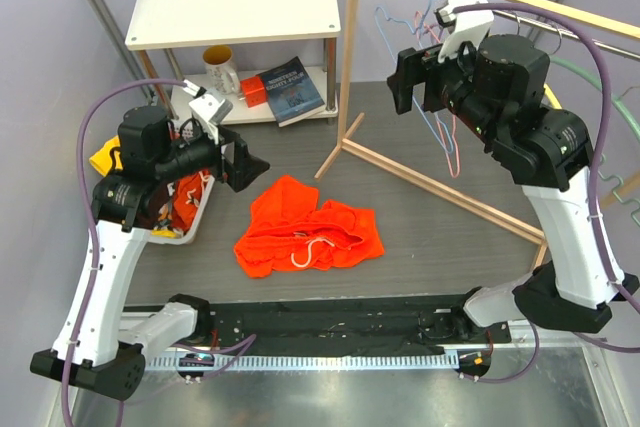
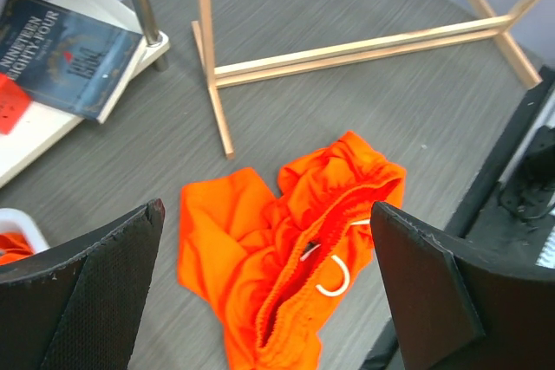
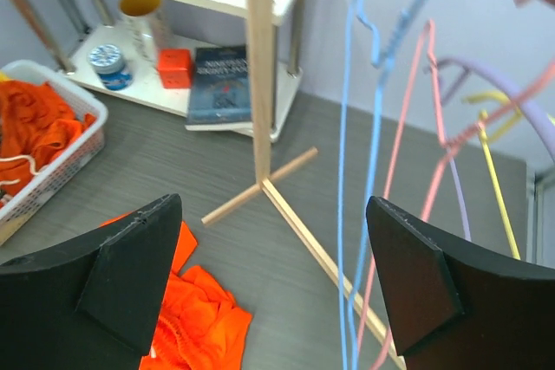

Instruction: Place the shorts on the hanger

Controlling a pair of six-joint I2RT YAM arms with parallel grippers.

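The bright orange shorts (image 1: 310,232) lie crumpled on the dark table, with the white drawstring showing at the waistband. In the left wrist view the shorts (image 2: 295,257) lie below and between the fingers. My left gripper (image 1: 245,162) (image 2: 267,214) hovers open above their left side and holds nothing. The light-blue hanger (image 1: 381,19) (image 3: 375,127) hangs from the wooden rack. My right gripper (image 1: 405,82) (image 3: 273,204) is raised beside it, open and empty; in the right wrist view the blue wires run down between the fingers, close to the right one. The shorts' edge (image 3: 186,318) shows at the bottom left of that view.
A pink hanger (image 3: 399,153) and lilac and yellow ones hang right of the blue one. The rack's wooden post (image 1: 350,47) and floor bars (image 1: 440,187) stand behind the shorts. A white basket (image 3: 52,162) with orange cloth sits left, beside a low shelf (image 1: 235,12) with a book (image 1: 292,87) and mug (image 1: 220,69).
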